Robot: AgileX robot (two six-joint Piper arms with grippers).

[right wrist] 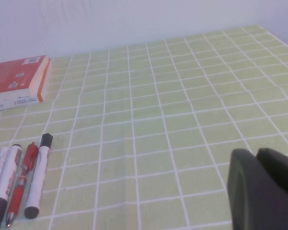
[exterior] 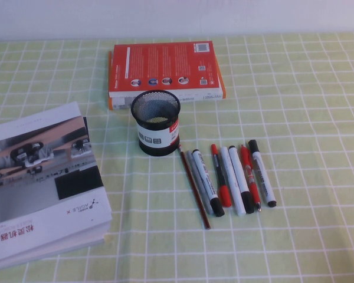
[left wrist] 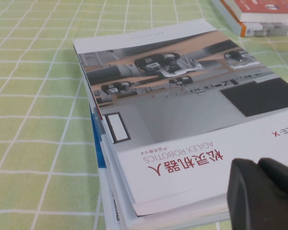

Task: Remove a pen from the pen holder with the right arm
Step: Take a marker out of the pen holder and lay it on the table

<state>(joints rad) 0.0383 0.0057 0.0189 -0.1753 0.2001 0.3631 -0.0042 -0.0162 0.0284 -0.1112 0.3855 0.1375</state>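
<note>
The black mesh pen holder (exterior: 156, 122) stands upright in the middle of the table, and no pen shows above its rim. Several pens and markers (exterior: 230, 174) lie side by side on the cloth just right of it, with a thin dark red pencil (exterior: 194, 188) nearest the holder. In the right wrist view, a white marker (right wrist: 38, 175) and a red pen (right wrist: 23, 179) from that row show far from my right gripper (right wrist: 256, 154), which is shut and holds nothing. My left gripper (left wrist: 258, 165) is shut and hovers over the white book. Neither arm appears in the high view.
A thick stack with a white book (exterior: 41, 183) on top fills the near left of the table. An orange book (exterior: 165, 72) lies flat behind the holder. A green checked cloth (exterior: 301, 118) covers the table.
</note>
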